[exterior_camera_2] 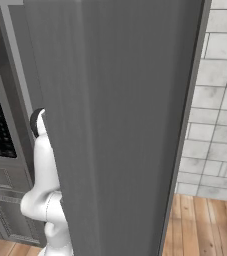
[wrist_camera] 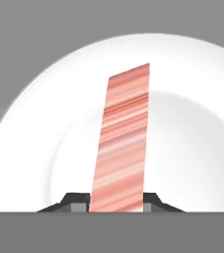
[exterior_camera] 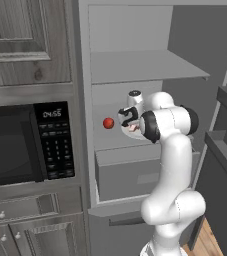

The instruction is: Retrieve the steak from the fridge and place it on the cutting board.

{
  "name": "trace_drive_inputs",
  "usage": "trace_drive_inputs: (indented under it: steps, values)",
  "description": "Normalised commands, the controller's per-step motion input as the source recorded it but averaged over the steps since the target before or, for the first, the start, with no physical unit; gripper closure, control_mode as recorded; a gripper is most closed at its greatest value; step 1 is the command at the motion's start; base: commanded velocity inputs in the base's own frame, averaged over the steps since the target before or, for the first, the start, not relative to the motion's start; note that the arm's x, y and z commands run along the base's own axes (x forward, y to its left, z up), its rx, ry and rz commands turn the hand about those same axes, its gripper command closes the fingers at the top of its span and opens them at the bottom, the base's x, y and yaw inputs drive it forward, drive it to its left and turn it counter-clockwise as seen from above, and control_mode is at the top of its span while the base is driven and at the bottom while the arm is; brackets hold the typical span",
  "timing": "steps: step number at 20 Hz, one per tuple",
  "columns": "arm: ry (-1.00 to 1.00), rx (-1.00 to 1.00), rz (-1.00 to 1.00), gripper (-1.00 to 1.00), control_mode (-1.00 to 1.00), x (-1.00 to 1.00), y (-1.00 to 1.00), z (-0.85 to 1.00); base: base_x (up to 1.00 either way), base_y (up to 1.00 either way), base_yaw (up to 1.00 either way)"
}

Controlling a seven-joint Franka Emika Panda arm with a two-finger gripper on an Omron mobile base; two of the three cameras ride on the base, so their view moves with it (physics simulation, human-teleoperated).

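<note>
The steak (wrist_camera: 123, 138), a pinkish-red streaked slab, lies on a round white plate (wrist_camera: 192, 118) and runs down between my two dark fingertips (wrist_camera: 75, 201). My gripper (wrist_camera: 116, 203) is shut on its near end. In the left base view the gripper (exterior_camera: 130, 125) reaches into the open fridge (exterior_camera: 135, 65), low over the middle shelf, with a bit of the steak (exterior_camera: 134, 129) pink beneath the hand. The cutting board is out of view.
A small red tomato (exterior_camera: 108, 123) sits on the same shelf, left of the hand. A grey box drawer (exterior_camera: 130, 175) lies below and another shelf (exterior_camera: 150, 67) above. The black microwave (exterior_camera: 15, 145) is to the left. The open fridge door (exterior_camera_2: 120, 125) stands close on the right.
</note>
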Motion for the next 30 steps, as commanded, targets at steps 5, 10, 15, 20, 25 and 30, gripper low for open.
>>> trace_drive_inputs:
  steps: [5,10,15,20,25,30]
  values:
    - [-0.01,0.00,0.23,1.00,-1.00,-0.05,-0.14,0.03,0.00,0.00,0.00]
    - [0.00,0.00,0.13,1.00,-1.00,-0.08,0.00,0.38,0.00,0.00,0.00]
    - [-0.01,0.00,0.10,1.00,-1.00,-0.14,0.00,0.07,0.00,0.00,0.00]
    - [-0.30,0.00,0.06,1.00,-1.00,-0.10,0.00,-0.01,0.00,0.00,0.00]
    - [-0.37,0.00,0.05,1.00,-1.00,-0.06,0.00,0.00,0.00,0.00,0.00]
    - [-0.15,0.00,0.03,1.00,-1.00,-0.23,0.00,0.23,0.00,0.00,0.00]
